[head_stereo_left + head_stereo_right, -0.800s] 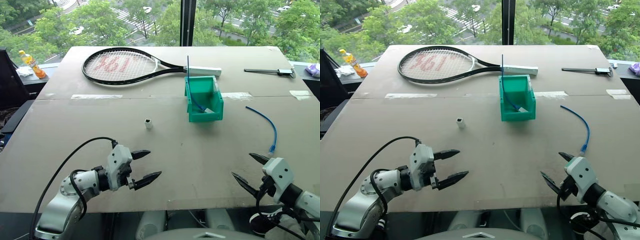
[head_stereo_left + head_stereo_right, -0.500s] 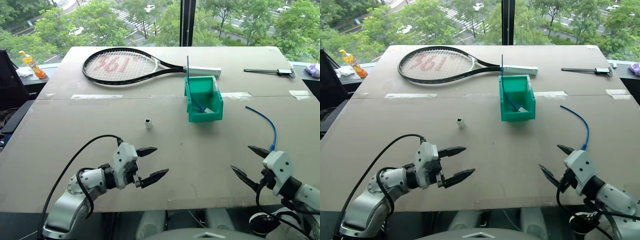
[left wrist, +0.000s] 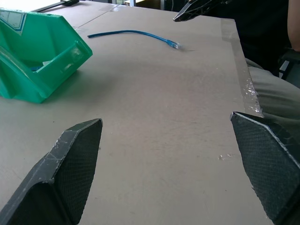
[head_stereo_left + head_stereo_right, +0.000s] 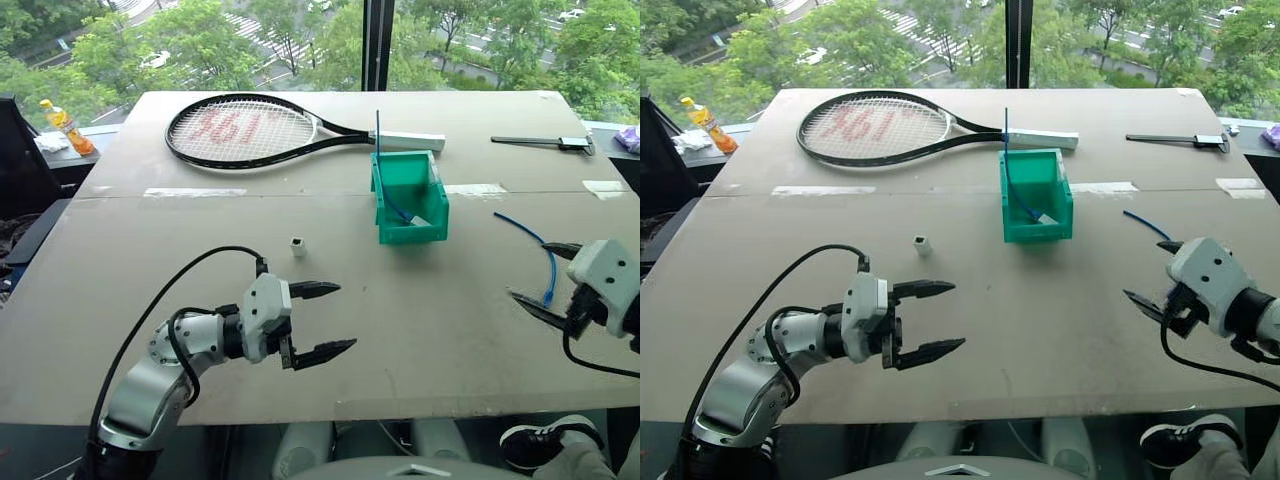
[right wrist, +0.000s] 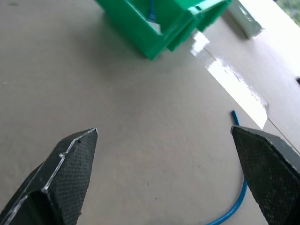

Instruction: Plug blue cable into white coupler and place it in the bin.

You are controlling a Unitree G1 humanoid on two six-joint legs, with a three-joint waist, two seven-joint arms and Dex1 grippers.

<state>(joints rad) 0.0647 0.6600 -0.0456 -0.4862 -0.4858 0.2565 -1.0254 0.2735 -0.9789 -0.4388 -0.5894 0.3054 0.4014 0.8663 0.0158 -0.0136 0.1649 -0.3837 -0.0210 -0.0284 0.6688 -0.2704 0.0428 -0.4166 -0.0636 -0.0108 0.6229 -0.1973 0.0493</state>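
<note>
While both grippers hang over the near part of the table (image 4: pixel 420 330), nothing held in either. Left gripper (image 4: pixel 322 321) spread wide, fingers (image 3: pixel 65 178) far apart, pointing toward the right side, empty. Right gripper (image 4: pixel 548 280) also spread wide, empty, angled forward and left, fingers (image 5: pixel 63 178) well apart.

Coupler (image 4: pixel 297 246) just ahead of the left gripper, standing upright on the table, a little to its left, apart from both fingers, not touched. Cable (image 4: pixel 533 250) lying loose in an arc right at the right gripper: far end ahead of it, near plug end between the two right fingers as seen from the head, contact cannot be told. From the right wrist, cable (image 5: pixel 236 197) curving just beside one finger. From the left wrist, cable (image 3: pixel 133 35) well ahead of the left gripper, with a right fingertip above its plug end.

Bin (image 4: pixel 408 198) forward of both grippers, between them, closer in line to the left one's pointing side; well apart from either. Inside bin, a second stiff blue cable (image 4: pixel 378 160) standing upright, lower end resting inside among something white. Cable and coupler well apart from each other, not plugged, neither in bin.

Farther beyond the bin: racket (image 4: pixel 260 131) lying flat, handle end just behind the bin. Far ahead of the right gripper, a dark tool (image 4: pixel 545 142) near the table edge. Far left, off the table, a bottle (image 4: pixel 65 127) with orange drink.
</note>
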